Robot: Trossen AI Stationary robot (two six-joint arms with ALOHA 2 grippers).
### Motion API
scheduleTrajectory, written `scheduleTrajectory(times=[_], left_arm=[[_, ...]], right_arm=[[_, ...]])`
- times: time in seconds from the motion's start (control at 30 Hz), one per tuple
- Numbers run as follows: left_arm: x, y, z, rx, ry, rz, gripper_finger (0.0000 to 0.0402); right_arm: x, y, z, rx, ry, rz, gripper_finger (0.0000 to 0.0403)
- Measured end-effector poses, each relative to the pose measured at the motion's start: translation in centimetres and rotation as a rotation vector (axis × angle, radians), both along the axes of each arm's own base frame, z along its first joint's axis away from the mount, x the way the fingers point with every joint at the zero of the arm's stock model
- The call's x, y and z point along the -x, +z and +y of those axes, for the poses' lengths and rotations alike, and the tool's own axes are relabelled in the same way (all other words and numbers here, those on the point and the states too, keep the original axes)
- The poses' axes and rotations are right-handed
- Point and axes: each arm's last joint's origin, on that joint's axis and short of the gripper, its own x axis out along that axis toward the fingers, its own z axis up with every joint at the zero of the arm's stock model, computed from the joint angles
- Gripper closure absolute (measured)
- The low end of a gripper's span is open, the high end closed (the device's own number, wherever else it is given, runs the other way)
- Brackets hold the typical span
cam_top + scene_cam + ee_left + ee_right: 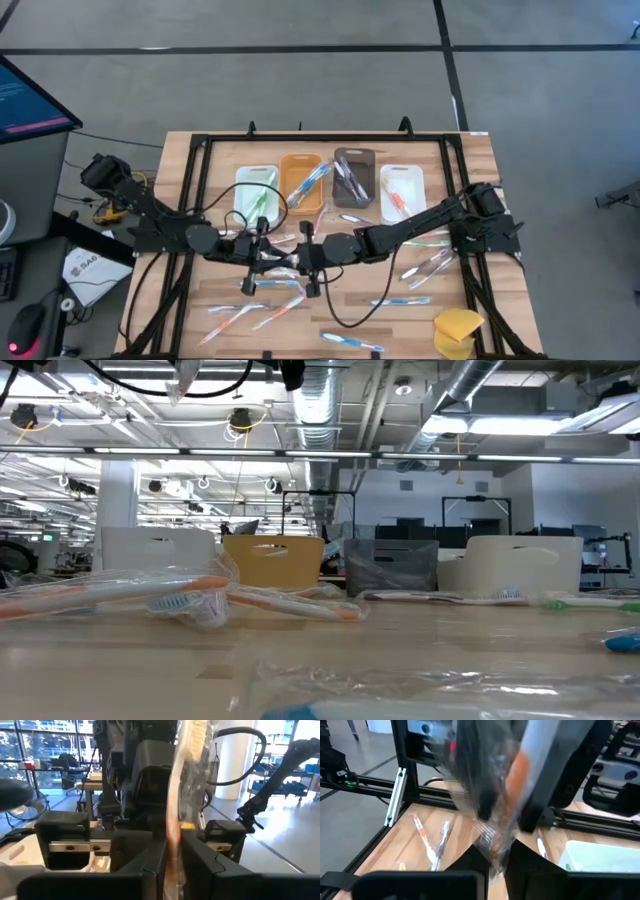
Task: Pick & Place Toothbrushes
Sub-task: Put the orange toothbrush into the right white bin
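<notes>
An orange-handled toothbrush in a clear wrapper [287,257] is held between both grippers above the table's middle. My left gripper [266,256] comes from the left and my right gripper [308,258] from the right, facing each other and both shut on it. In the left wrist view the wrapped toothbrush [173,815] stands up between the fingers. In the right wrist view its crinkled wrapper [492,805] fills the middle. More wrapped toothbrushes [245,315] lie flat on the near part of the table, and others rest in the bins. My left gripper pinches the wrapped toothbrush's orange handle [173,845] between its two fingers, which lie across it. The toothbrush is lifted clear of the table and runs on past the fingertips toward the other gripper. My right gripper pinches the clear wrapper's end [496,851] between its two fingers, coming from the table's right. The orange handle [519,770] shows inside the wrapper farther out. The toothbrush is clear of the table.
Four small bins stand in a row at the far side: pale green [255,190], orange [300,180], grey [352,178] and white [402,190]. A yellow sponge-like lump [458,331] sits at the near right corner. A black frame [195,200] borders the table.
</notes>
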Motion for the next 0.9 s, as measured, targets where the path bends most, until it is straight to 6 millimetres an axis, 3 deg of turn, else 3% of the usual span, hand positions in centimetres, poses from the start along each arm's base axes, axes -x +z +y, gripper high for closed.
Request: scheduleTrajectory(times=[0.37, 0.53, 0.9], left_arm=[[0.0, 0.0, 0.0, 0.031, -0.002, 0.002, 0.0257], [0.1, 0.0, -0.2, 0.032, -0.009, 0.001, 0.0216], [0.1, -0.6, -0.2, 0.042, -0.009, 0.06, 0.018]], right_arm=[[0.4, -1.2, -0.1, -0.037, -0.032, 0.134, 0.0386], [1.3, -2.4, 0.3, -0.022, -0.135, 0.258, 0.0386], [7.7, 0.0, 2.2, -0.043, -0.445, 0.472, 0.0386]])
